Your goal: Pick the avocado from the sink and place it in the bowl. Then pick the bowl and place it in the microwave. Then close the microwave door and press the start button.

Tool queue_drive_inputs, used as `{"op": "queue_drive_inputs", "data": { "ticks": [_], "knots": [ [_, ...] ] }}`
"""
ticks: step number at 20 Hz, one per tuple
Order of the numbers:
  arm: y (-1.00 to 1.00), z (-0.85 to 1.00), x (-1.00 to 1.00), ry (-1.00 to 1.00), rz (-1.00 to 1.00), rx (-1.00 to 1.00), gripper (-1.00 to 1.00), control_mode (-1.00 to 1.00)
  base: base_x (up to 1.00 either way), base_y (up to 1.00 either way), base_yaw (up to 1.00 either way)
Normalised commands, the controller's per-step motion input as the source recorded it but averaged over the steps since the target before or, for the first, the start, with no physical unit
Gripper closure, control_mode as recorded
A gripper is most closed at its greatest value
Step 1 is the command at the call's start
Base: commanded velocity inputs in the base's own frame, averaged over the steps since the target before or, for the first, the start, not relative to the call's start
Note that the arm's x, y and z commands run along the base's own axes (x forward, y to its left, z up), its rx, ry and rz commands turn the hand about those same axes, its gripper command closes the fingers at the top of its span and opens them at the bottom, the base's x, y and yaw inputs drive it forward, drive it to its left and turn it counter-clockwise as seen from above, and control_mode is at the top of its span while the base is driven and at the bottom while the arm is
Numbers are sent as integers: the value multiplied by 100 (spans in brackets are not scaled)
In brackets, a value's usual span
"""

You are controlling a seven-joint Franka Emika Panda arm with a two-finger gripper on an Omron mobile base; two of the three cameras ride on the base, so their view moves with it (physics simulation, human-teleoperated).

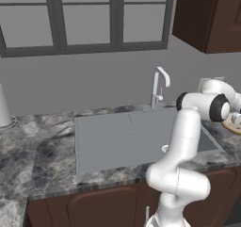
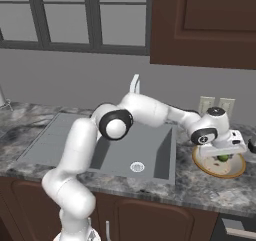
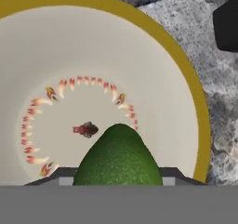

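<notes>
The avocado [image 3: 118,155] is being held in the closed gripper [image 2: 223,155] just above the bowl [image 3: 93,46] on the counter [image 3: 204,46]; it should be released low and centred, to prevent rolling.

Green avocado [image 3: 118,157] low over the bowl [image 3: 139,56] — cream inside, ochre rim; speckled counter [image 3: 195,42] beyond rim.

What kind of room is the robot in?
A kitchen, most likely: a wide grey sink with a thin curved silver faucet is set in a grey marbled stone counter, with dark brown wooden cabinets above.
</notes>
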Motion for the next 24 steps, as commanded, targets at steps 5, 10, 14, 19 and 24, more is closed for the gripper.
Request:
{"op": "queue_drive_inputs", "data": {
  "ticks": [5,10,14,19,24],
  "knots": [
    [6,-28,35,11,7,0,-100,-100,0,0,0],
    [0,-29,28,6,8,0,-100,-100,0,0,0],
    [11,-2,-2,0,7,0,-100,-100,0,0,0],
    [54,10,-58,-1,6,0,-100,-100,0,0,0],
    [88,5,-100,-1,10,-5,-100,-100,0,0,0]
  ]
}}
